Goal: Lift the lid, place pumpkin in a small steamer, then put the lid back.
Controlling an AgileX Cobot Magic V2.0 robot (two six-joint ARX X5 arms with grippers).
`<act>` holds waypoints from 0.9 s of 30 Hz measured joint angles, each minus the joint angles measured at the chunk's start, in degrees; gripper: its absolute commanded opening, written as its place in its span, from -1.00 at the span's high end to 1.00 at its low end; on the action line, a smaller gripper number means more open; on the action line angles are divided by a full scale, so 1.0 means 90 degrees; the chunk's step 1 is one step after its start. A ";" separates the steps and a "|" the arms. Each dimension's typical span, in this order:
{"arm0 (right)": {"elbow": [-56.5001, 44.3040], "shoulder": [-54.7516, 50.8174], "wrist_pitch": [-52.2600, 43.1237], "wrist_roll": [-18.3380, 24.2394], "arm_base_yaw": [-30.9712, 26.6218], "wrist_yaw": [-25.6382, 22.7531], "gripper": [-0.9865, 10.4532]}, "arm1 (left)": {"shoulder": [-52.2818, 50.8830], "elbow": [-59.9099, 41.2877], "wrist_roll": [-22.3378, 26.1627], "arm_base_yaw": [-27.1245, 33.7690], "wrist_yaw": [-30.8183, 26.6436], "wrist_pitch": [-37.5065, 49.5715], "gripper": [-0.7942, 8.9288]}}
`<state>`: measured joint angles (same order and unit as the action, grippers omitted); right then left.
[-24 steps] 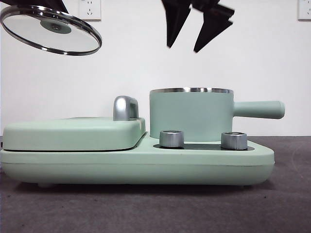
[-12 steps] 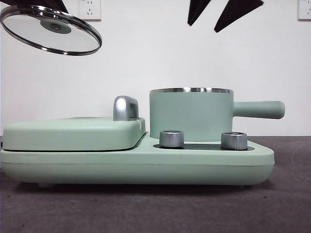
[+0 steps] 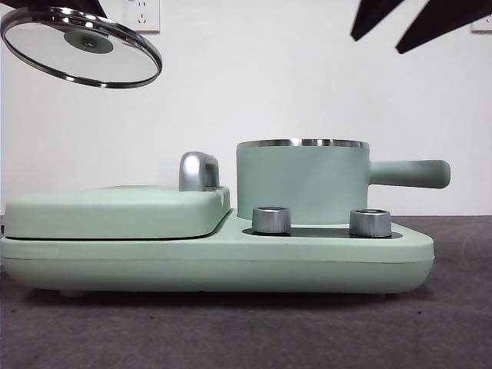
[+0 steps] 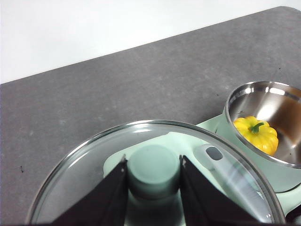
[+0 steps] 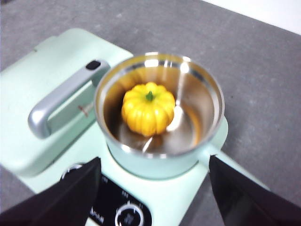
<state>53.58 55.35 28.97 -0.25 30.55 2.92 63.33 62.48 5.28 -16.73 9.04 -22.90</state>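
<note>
pumpkin in small steamer, below spread right jaws, lid clamped left

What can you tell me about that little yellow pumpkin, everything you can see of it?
The pumpkin is a small, glossy, yellow-orange toy with rounded ribs and a short green stem pointing up. It sits upright on the shiny steel floor inside the small steamer, a mint-green pot with no lid on it. Nothing grips it: the right claw hangs open above the pot, and the left claw holds the lid off to the side.
</note>
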 measured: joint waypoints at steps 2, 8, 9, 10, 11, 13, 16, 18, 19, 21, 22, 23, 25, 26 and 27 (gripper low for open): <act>-0.0243 -0.0274 -0.0002 -0.0002 0.0000 0.0000 0.22 | 0.0000 0.0000 -0.0019 -0.0015 0.0000 -0.0002 0.82; -0.0746 -0.0981 0.0112 -0.0010 0.0005 0.0000 0.22 | 0.0000 0.0000 -0.0129 -0.0143 0.0005 -0.0005 0.82; -0.0794 -0.1117 0.0160 -0.0012 0.0005 0.0000 0.22 | 0.0000 0.0000 -0.0158 -0.0175 0.0002 -0.0005 0.82; -0.0809 -0.1226 0.0223 -0.0012 0.0005 0.0000 0.22 | 0.0000 0.0000 -0.0168 -0.0202 0.0002 -0.0005 0.82; -0.0816 -0.1353 0.0240 -0.0012 0.0005 0.0000 0.22 | 0.0000 0.0000 -0.0175 -0.0233 0.0002 -0.0005 0.82; -0.0816 -0.1581 0.0238 -0.0012 0.0005 0.0000 0.22 | 0.0000 0.0000 -0.0189 -0.0306 0.0005 -0.0002 0.82; -0.0816 -0.1909 0.0274 -0.0012 0.0005 0.0000 0.22 | 0.0000 0.0000 -0.0189 -0.0469 -0.0002 0.0019 0.82; -0.0816 -0.2064 0.0313 -0.0015 0.0005 -0.0002 0.22 | 0.0017 0.0000 -0.0192 -0.0646 -0.0002 0.0100 0.82; -0.0816 -0.2115 0.0335 -0.0015 0.0005 -0.0005 0.22 | 0.0041 0.0000 -0.0192 -0.0733 0.0000 0.0165 0.82; -0.0816 -0.2203 0.0384 -0.0017 0.0005 -0.0005 0.22 | 0.0129 0.0000 -0.0192 -0.0935 0.0007 0.0357 0.82; -0.0816 -0.2222 0.0406 -0.0017 0.0005 -0.0005 0.22 | 0.0180 0.0000 -0.0192 -0.1010 0.0012 0.0442 0.82; -0.0816 -0.2237 0.0437 -0.0019 0.0005 -0.0005 0.22 | 0.0253 0.0000 -0.0192 -0.1112 0.0012 0.0563 0.82; -0.0816 -0.2246 0.0512 -0.0019 0.0005 -0.0005 0.22 | 0.0355 0.0000 -0.0192 -0.1246 0.0007 0.0733 0.82; -0.0816 -0.2246 0.0576 -0.0019 0.0005 -0.0005 0.22 | 0.0420 0.0000 -0.0192 -0.1341 0.0005 0.0840 0.82; -0.0816 -0.2246 0.0624 -0.0019 0.0005 -0.0005 0.22 | 0.0474 0.0000 -0.0194 -0.1409 0.0005 0.0942 0.82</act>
<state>46.24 35.14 34.59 -0.43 30.59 2.87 67.59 62.48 3.53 -29.41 9.08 -14.41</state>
